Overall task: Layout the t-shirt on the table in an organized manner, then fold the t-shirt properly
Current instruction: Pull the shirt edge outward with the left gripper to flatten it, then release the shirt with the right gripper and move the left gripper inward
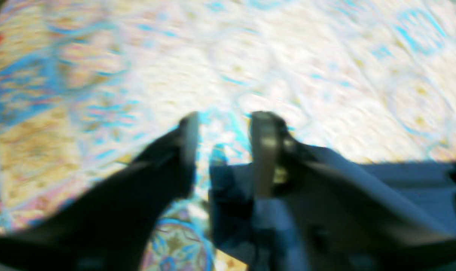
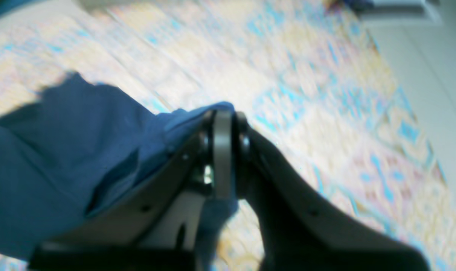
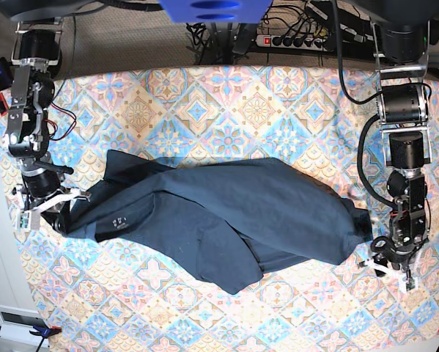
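The dark navy t-shirt (image 3: pixel 226 213) lies crumpled across the middle of the patterned table (image 3: pixel 204 95), its white neck label (image 3: pixel 119 220) facing up. On the left of the base view, my right gripper (image 3: pixel 61 209) pinches the shirt's edge. The right wrist view shows that gripper (image 2: pixel 223 116) shut on a fold of blue cloth (image 2: pixel 62 150). At the shirt's right end sits my left gripper (image 3: pixel 377 246). In the blurred left wrist view its fingers (image 1: pixel 188 131) stand apart around my left gripper's gap (image 1: pixel 226 131), with tablecloth showing between them and dark cloth (image 1: pixel 228 188) just below.
A power strip and cables (image 3: pixel 300 37) run behind the table's far edge. The table's edge and pale floor (image 2: pixel 420 94) show on the right of the right wrist view. A clamp (image 3: pixel 39 331) grips the near left corner.
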Controlling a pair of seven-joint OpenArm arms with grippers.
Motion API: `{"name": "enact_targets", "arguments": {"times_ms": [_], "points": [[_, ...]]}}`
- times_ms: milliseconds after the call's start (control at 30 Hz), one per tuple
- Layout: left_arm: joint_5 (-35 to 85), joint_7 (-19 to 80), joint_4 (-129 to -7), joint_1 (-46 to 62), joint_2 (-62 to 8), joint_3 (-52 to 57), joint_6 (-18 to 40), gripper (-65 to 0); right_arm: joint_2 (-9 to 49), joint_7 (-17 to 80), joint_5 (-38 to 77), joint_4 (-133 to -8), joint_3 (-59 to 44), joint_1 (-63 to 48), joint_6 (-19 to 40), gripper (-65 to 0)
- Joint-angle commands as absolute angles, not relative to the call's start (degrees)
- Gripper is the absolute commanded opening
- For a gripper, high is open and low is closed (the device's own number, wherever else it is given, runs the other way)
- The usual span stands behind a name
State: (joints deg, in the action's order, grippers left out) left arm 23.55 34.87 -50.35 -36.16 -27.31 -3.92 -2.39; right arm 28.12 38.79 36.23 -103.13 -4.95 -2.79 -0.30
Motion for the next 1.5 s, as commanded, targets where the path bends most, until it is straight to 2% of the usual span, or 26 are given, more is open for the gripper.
{"name": "enact_targets", "arguments": {"times_ms": [0,67,100,267,333,500,700,767,900,967,1033,1200,1367,1467], "points": [[24.66,35.21,-53.05,-36.00,-28.97,-3.65,-2.68,-33.2,29.14,37.41,36.26,-102.90,-5.49,-1.36,-0.22,-64.7],[27.82,39.43,-60.88,-30.90,-29.41,-2.59,-2.59,-26.4,29.14,37.58,36.35,-101.14,-4.44,0.40,-0.22,-64.7],[29.05,41.80,-66.15,-27.74,-30.11,-1.71,-2.59,-25.0,29.14,37.58,36.35,-100.53,-3.65,1.36,-0.22,-64.7],[31.43,47.87,-88.40,-10.77,-30.73,2.77,-2.59,-24.8,29.14,37.67,36.18,-99.12,-1.54,4.44,-0.22,-64.7],[31.34,47.96,-91.82,-5.85,-30.64,3.38,-2.68,-24.8,29.14,37.67,36.18,-98.86,-1.54,4.62,-0.22,-64.7],[31.34,47.87,-89.27,-1.63,-27.65,4.00,-2.77,-24.8,29.14,37.58,36.18,-97.01,-1.27,4.62,-0.22,-64.7],[31.25,48.13,-89.01,0.04,-23.25,3.65,-2.77,-24.8,29.14,37.76,36.00,-88.84,-1.27,5.23,-0.22,-63.0],[31.25,48.22,-89.01,0.40,-21.58,3.65,-2.77,-24.8,28.79,37.76,36.00,-85.67,-1.54,7.52,-0.22,-58.1],[31.16,48.22,-89.01,0.75,-20.00,1.27,-2.86,-24.8,28.79,37.76,34.51,-83.65,-2.95,10.86,-0.22,-43.0],[31.16,48.22,-89.01,0.66,-19.91,-0.40,-2.86,-24.8,28.79,38.02,32.57,-84.53,-6.11,9.01,-0.22,-36.5],[31.16,48.22,-89.01,0.66,-19.91,-1.10,-2.86,-24.8,28.79,40.66,31.60,-87.96,-8.48,5.85,-0.13,-33.5],[31.16,48.22,-89.01,0.40,-20.00,-5.14,-2.77,-24.8,28.79,47.16,31.34,-97.19,-10.77,-3.21,0.22,-33.2],[31.16,47.96,-87.87,-1.54,-18.77,-10.07,-2.77,-24.8,28.44,47.25,31.34,-98.51,-9.80,-7.78,0.22,-33.2],[31.16,47.96,-83.74,-4.79,-16.31,-11.47,-2.77,-24.8,25.63,47.34,31.34,-98.59,-9.89,-7.87,0.22,-33.2]]}}
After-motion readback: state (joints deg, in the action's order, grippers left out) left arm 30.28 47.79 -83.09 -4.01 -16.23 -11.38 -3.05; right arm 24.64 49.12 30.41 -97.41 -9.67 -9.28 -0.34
